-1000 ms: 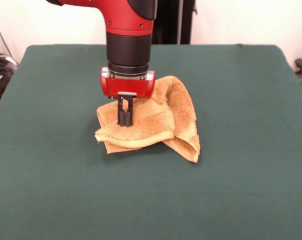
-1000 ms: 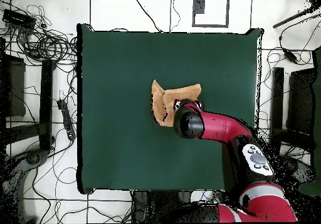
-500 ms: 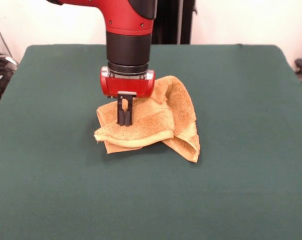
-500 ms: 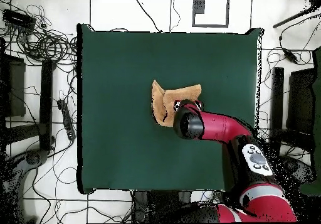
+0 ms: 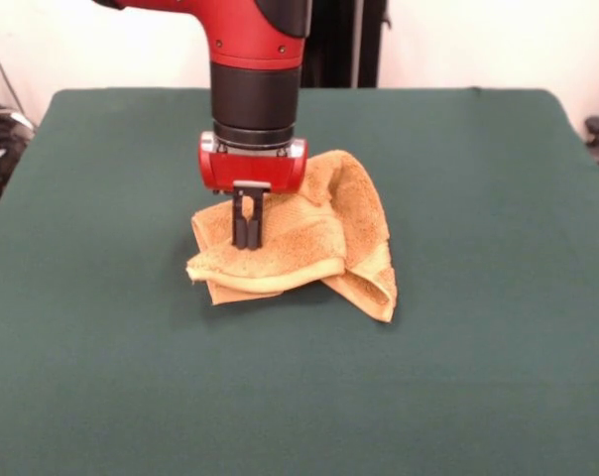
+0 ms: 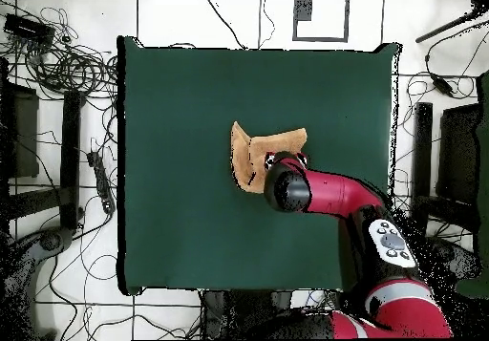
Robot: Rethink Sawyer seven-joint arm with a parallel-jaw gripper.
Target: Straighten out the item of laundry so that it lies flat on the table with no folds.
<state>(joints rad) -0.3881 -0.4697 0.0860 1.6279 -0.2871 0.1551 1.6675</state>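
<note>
The mustard-yellow towel [image 5: 319, 243] lies crumpled and folded over itself near the middle of the dark green table [image 5: 478, 178]. A rolled fold runs along its front edge, and a corner hangs down at the right front. My gripper [image 5: 247, 241] comes straight down on the towel's left part, with its two black fingers close together and pinching the cloth there. In the overhead view the towel [image 6: 248, 154] shows just left of the arm's wrist [image 6: 287, 189], which hides the gripper. No white tag shows.
Bare green cloth surrounds the towel on all sides. Cables and stands [image 6: 57, 70] lie on the floor beyond the table's edges in the overhead view.
The towel's front left edge has shifted very slightly to the left. The gripper has stayed where it was.
</note>
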